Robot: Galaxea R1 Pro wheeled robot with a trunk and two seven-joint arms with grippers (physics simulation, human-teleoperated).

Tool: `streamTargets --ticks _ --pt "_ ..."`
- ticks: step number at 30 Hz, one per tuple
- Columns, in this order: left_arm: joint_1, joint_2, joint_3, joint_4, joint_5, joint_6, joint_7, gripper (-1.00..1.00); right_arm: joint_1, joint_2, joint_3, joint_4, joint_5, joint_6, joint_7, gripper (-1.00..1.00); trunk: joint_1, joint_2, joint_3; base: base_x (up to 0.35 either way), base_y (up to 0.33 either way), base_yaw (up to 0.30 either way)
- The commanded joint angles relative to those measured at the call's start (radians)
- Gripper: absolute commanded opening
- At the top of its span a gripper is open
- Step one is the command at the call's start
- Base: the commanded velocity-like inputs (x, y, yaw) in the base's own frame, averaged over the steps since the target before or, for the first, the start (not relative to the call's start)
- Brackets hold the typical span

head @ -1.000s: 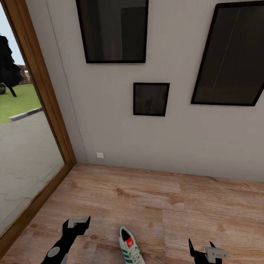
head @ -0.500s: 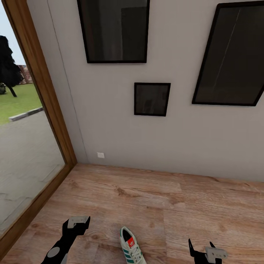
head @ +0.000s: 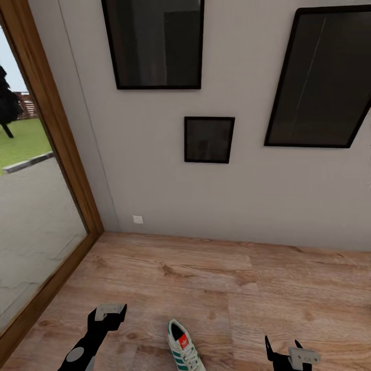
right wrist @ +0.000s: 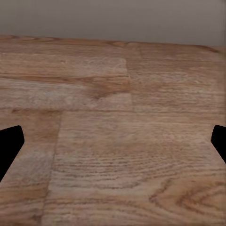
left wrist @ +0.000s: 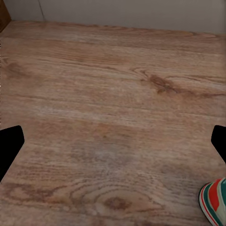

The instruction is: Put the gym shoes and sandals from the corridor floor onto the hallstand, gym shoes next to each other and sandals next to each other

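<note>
At lower centre of the head view, one cream-white lace-up gym shoe with green stripes [head: 182, 350] lies on the light brown wood-plank corridor floor [head: 206, 278], between the empty left pincer [head: 109, 312] and right pincer [head: 282, 345]. Left wrist view: pincer [left wrist: 113, 141] spread wide, shoe [left wrist: 214, 201] at lower right. Right wrist view: pincer [right wrist: 113, 141] wide over bare planks [right wrist: 113, 117].

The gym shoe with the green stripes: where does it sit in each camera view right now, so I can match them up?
Head view: the gym shoe lies at the bottom centre on the wood floor, between the left pincer and right pincer.
Left wrist view: its heel peeks in at a corner.
Right wrist view: not in it.
Shared landmark: the grey wall's base meeting the floor.
</note>
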Motion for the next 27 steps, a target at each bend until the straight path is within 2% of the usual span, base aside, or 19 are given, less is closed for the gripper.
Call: streamTargets --ticks 1,7,17,27 --pt "-0.001 -0.001 0.006 0.001 -0.005 -0.003 -0.008 1.0 -0.001 0.0 0.007 0.001 -0.01 -0.003 0.003 1.0 0.0 0.0 -0.001 0.0 0.172 -0.037" --pt "-0.001 -0.001 0.006 0.001 -0.005 -0.003 -0.008 1.0 -0.001 0.0 0.007 0.002 -0.01 -0.003 0.003 1.0 0.0 0.0 -0.001 0.0 0.119 -0.015" --pt "-0.001 0.0 0.006 0.001 -0.005 -0.003 -0.008 1.0 -0.001 0.0 0.007 0.002 -0.01 -0.003 0.002 1.0 0.0 0.0 -0.001 0.0 0.017 -0.001" --pt "-0.001 -0.001 0.03 0.001 -0.005 -0.003 -0.01 1.0 -0.001 0.0 0.007 0.002 -0.01 -0.003 0.002 1.0 0.0 0.0 -0.001 0.0 0.184 0.0"
